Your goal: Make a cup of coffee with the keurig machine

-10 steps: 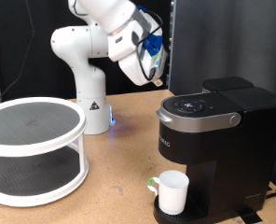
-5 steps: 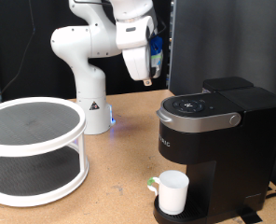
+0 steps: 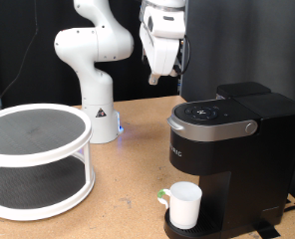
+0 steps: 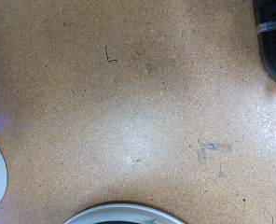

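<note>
The black keurig machine (image 3: 232, 149) stands at the exterior view's right with its lid down. The white cup (image 3: 184, 205) stands on the drip tray under the spout, with a small green mark by its handle. My gripper (image 3: 155, 78) hangs high above the table, pointing down, above and to the left of the machine's top, touching nothing. No fingers show in the wrist view, which looks down on the cork tabletop with a corner of the machine (image 4: 273, 37) at one edge.
A white two-tier round rack (image 3: 38, 159) stands at the exterior view's left; its rim (image 4: 124, 215) shows in the wrist view. The robot's white base (image 3: 96, 110) stands behind it. A dark panel rises behind the machine.
The hand has swung a little to the exterior view's left, from a tilted pose to pointing straight down. The cup and the machine have not moved.
</note>
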Tool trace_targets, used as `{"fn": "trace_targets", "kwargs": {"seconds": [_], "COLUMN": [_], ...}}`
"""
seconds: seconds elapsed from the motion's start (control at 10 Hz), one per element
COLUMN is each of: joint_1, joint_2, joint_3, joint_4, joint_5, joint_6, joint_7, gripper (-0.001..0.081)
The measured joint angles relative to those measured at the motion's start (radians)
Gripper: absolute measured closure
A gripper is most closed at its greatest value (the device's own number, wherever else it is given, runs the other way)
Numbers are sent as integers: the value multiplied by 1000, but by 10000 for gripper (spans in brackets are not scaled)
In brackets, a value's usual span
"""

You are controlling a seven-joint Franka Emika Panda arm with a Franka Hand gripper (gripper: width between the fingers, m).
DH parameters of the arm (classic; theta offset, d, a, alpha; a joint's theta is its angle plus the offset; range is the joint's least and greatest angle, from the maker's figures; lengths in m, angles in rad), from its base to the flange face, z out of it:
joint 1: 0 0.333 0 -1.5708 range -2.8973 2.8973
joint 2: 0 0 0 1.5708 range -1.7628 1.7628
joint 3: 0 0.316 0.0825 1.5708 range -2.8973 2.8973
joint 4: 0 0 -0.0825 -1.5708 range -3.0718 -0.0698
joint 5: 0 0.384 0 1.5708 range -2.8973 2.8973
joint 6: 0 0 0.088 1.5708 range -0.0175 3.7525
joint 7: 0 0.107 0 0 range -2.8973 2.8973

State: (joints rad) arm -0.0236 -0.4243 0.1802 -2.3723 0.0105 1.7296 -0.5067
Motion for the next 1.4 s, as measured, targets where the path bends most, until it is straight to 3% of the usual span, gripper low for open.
{"fn": "trace_targets", "kwargs": {"seconds": [0.1,0.4,0.9,1.4], "joint_1": [-1,1,5,15], "joint_2": [2,-45,-65,48], "joint_3": [-1,3,3,46], "joint_4": [-4,-92,-93,86], "joint_5": [15,23,57,92], "joint_6": [8,322,328,274], "joint_7": [4,13,-5,63], "gripper": [-2,-2,-2,-2]}}
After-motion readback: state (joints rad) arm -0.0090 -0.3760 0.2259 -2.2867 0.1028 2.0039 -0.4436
